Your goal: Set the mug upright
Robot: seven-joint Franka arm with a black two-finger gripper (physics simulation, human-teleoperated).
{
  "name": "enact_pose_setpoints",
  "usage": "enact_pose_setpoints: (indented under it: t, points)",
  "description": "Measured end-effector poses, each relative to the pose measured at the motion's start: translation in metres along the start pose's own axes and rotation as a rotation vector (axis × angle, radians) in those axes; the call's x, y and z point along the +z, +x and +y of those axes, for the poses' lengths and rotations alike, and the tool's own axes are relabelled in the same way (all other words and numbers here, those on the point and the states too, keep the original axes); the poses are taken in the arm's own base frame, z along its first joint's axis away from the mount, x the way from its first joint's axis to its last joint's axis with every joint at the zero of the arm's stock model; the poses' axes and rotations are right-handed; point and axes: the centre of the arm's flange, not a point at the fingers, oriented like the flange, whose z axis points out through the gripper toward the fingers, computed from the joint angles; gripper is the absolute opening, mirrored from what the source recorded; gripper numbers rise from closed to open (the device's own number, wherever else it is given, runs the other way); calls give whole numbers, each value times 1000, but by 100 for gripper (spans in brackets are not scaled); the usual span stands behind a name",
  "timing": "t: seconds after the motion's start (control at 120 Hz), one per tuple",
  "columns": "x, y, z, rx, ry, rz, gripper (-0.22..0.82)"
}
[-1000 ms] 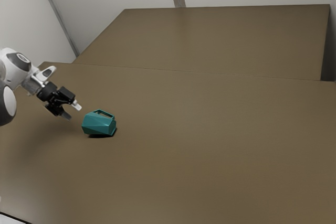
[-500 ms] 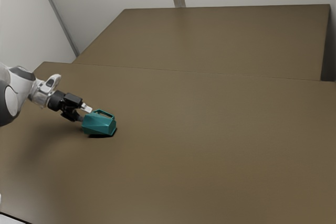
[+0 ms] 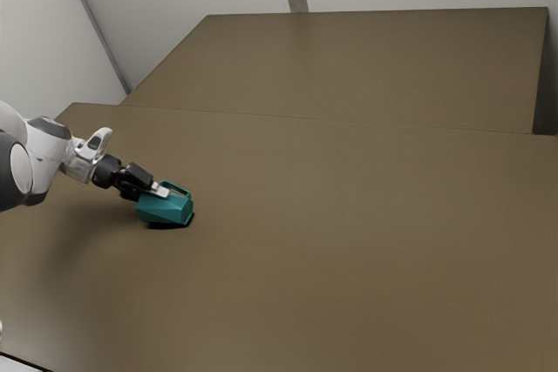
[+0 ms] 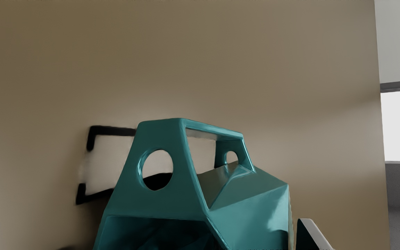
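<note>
The mug (image 3: 166, 208) lies on its side on the desk (image 3: 349, 233), toward the exterior view's left, so it is not upright. Its handle (image 4: 160, 137) is on the upper side in the exterior view, and a dark hollow, which I take for its mouth, is turned to the hand (image 3: 153, 197). The faceted walls are shiny and look stiff, like ceramic or hard plastic; I judge the mug rather light, but its slanted faces could be slippery and turn between the fingers. If it is ceramic, a hard knock could chip it. The body, near the mouth, seems to me the better place to hold, with one finger on each side; the handle has large openings and gives less surface for a firm grip. The arm comes from the exterior view's left and reaches down at a slant, with the hand already at the mouth end. The hand is spread, not pinching anything: in the wrist view one finger (image 4: 313, 236) stands just beside the outer wall, with a narrow gap between them.
</note>
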Motion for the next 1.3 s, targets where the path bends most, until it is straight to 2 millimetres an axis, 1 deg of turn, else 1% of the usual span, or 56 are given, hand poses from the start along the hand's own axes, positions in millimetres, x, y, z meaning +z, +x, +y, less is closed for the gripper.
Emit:
enact_pose_setpoints:
  t: [0.092,0.175,0.317,0.475,0.558,0.633,0.7,0.783,0.858,0.933,1.0,1.183,1.3]
  points:
    - [-1,1,1,1,-1,14,-1]
    - [-2,2,2,3,-5,25,-7]
    - [-4,5,10,11,-30,47,-13]
    - [0,9,22,27,-62,54,-15]
    - [-1,18,42,65,-69,59,-16]
    - [-2,35,65,133,-26,26,-16]
    - [-1,52,83,199,44,-21,-17]
    - [-5,73,106,286,161,-82,-17]
    - [-8,86,120,347,287,-153,-17]
    - [-11,91,121,376,406,-207,-17]
    - [-12,95,118,397,503,-233,-17]
    - [-12,105,101,438,739,-304,-17]
    - [-9,109,89,438,822,-323,-17]
